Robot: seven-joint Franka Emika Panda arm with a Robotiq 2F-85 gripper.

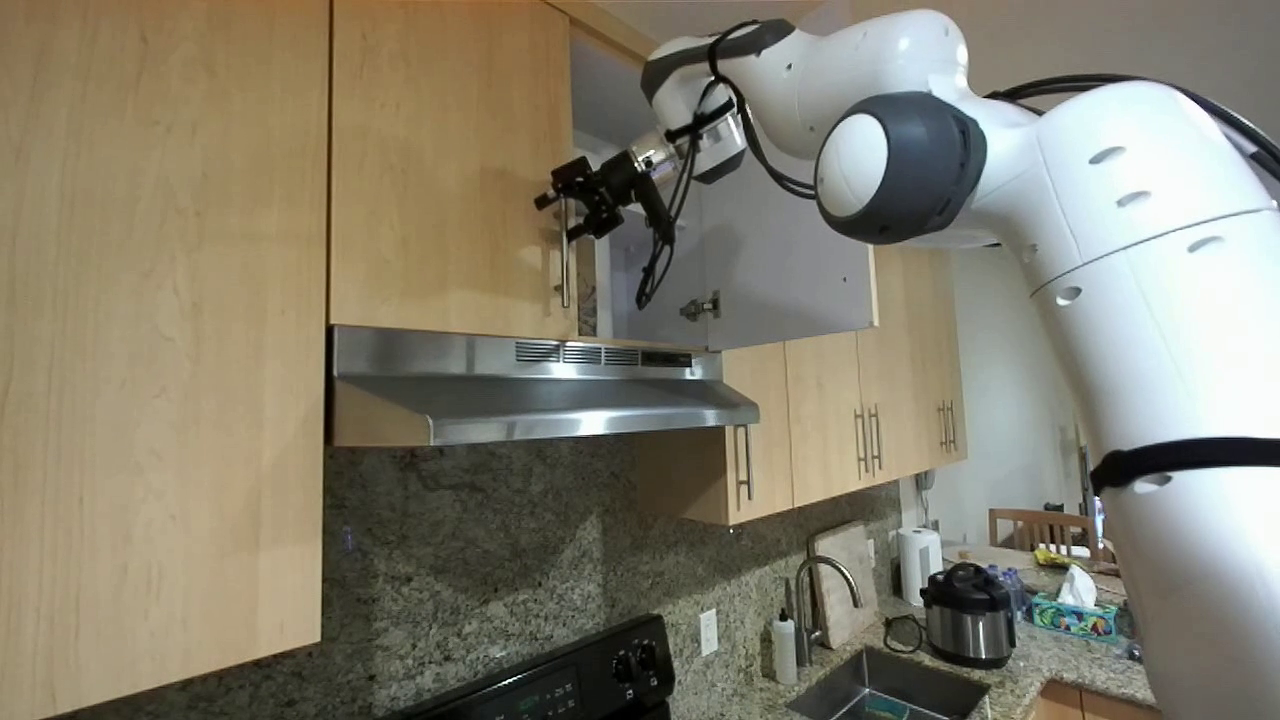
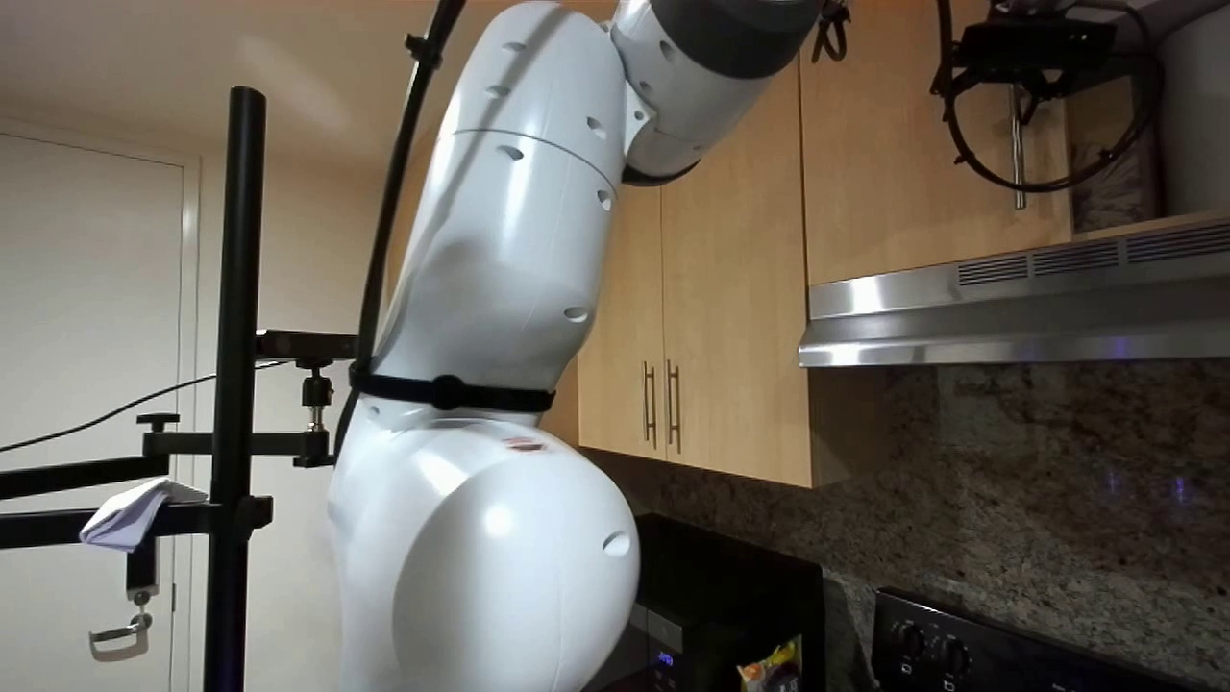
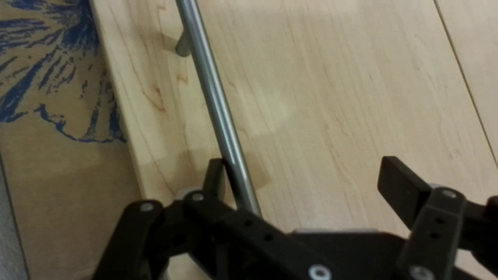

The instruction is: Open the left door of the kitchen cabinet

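In an exterior view: flat light maple-wood left door (image 1: 440,170) closed, upper left of centre, right above a brushed-steel range hood (image 1: 545,400); it's on the short two-door light-wood kitchen cabinet (image 1: 605,90) with white interior. White-faced neighbouring door (image 1: 785,270) swung wide, metal hinge (image 1: 703,307) showing. Black two-finger gripper (image 1: 560,217) at the upper part of the slim vertical brushed-metal bar handle (image 1: 565,275), finger spread hard to read here. White-and-dark-grey robot arm (image 1: 1180,350) at right. Lower right, on speckled stone counter (image 1: 1070,655): black-and-steel pot-shaped cooker (image 1: 968,625), white paper towel roll (image 1: 918,565)

In an exterior view: thick black vertical pole (image 2: 229,384) beside the arm, black bar-shaped device (image 2: 306,345) mounted off it; folded white sheet (image 2: 135,509) over a black crossbar (image 2: 58,529). Left door upper right, closed, over the hood; top of handle hidden behind black hardware (image 2: 1038,48) at the arm's end, fingers can't be made out. Taller light-wood cabinets (image 2: 735,317) with paired brushed-metal bar handles (image 2: 674,408) just beside it; black stove panel (image 2: 999,663) with knobs at bottom right

In the wrist view: maple-wood face of the door fills most of it. Gripper at the bottom, black fingers (image 3: 400,190) spread wide, so released; bar handle slants down between them, right beside the finger on the picture's left, contact can't be told, well apart from the finger on the right. Past the door's edge, picture left: brown surface (image 3: 66,179) with blue printed pattern (image 3: 78,35)
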